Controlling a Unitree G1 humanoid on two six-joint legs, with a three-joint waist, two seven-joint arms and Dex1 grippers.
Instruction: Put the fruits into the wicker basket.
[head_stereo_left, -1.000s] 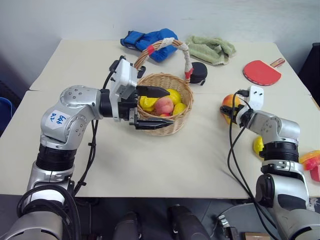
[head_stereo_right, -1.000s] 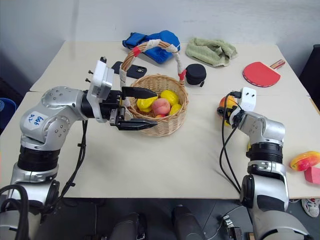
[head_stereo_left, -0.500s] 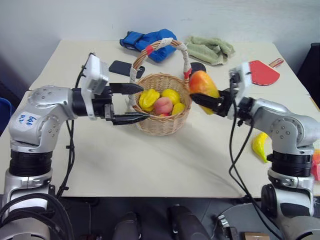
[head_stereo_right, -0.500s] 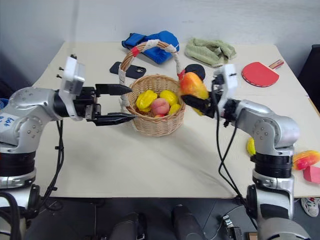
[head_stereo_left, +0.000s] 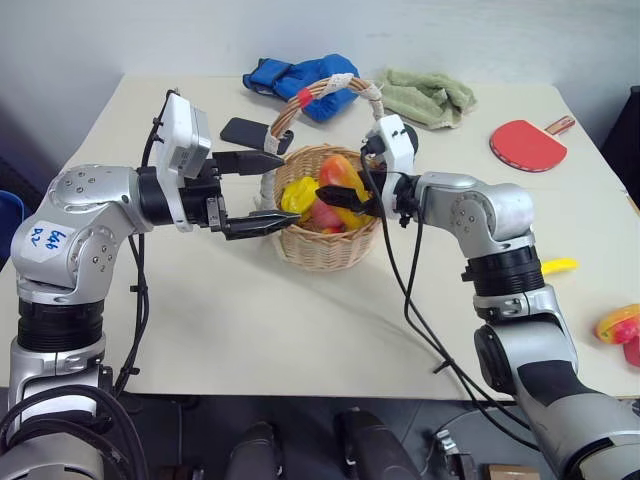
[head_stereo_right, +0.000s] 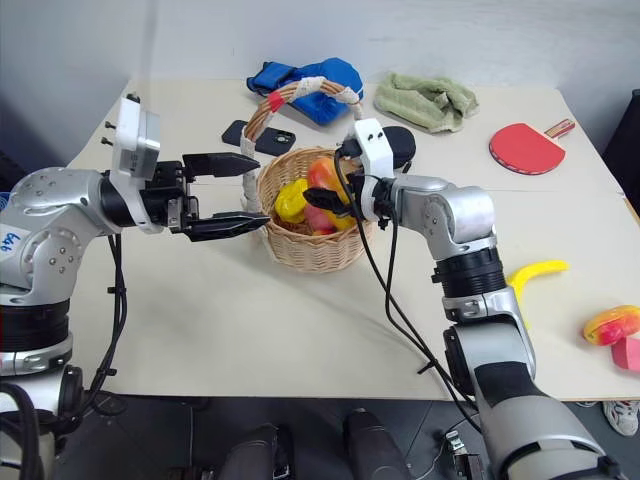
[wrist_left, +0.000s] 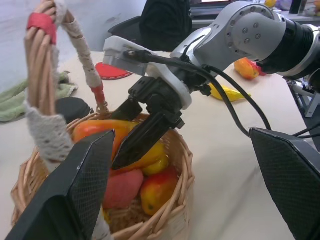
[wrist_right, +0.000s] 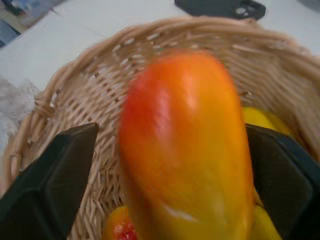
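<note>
We see the basket (head_stereo_left: 325, 215) mid-worktop, several fruits inside. Our right fingers (head_stereo_left: 345, 197), spread, drop a mango (head_stereo_left: 340, 175) in. Left fingers (head_stereo_left: 262, 190) open, empty. Banana (head_stereo_left: 558, 266) and another fruit (head_stereo_left: 617, 324) wait at three o'clock.

- My round tan wicker basket (head_stereo_left: 325, 250) is rough woven cane.
- Inside it, the orange-red plastic mango (wrist_right: 187, 150) looks smooth and glossy.
- Behind the basket, a soft green terry towel (head_stereo_left: 425, 97).
</note>
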